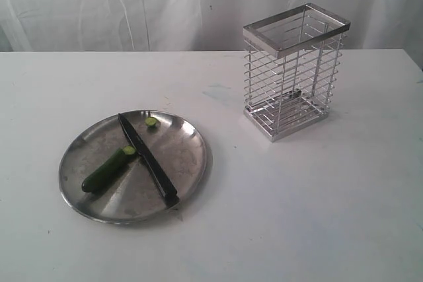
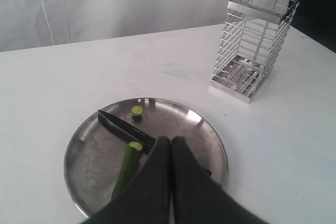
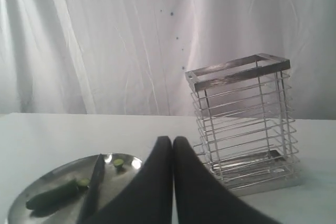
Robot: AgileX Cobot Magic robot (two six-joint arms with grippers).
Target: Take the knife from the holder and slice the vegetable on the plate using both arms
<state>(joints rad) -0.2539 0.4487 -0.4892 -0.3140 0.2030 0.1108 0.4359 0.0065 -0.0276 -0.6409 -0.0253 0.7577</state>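
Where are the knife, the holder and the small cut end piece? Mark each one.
knife [image 1: 147, 156], exterior view, on the blade.
holder [image 1: 312, 37], exterior view, on the front metal rim.
cut end piece [image 1: 151, 121], exterior view, on its pale cut face.

The round steel plate [image 1: 188, 138] lies flat, and the knife [image 1: 147, 158] rests slantwise across it, with the dark blade pointing to the far rim and the black handle reaching the near rim. The dark green vegetable [image 1: 104, 170] lies left of the blade with its pale cut end just beside it, and the small cut end piece [image 1: 151, 121] sits near the tip on the other side. The wire holder [image 1: 314, 39] stands upright, well apart to the right.
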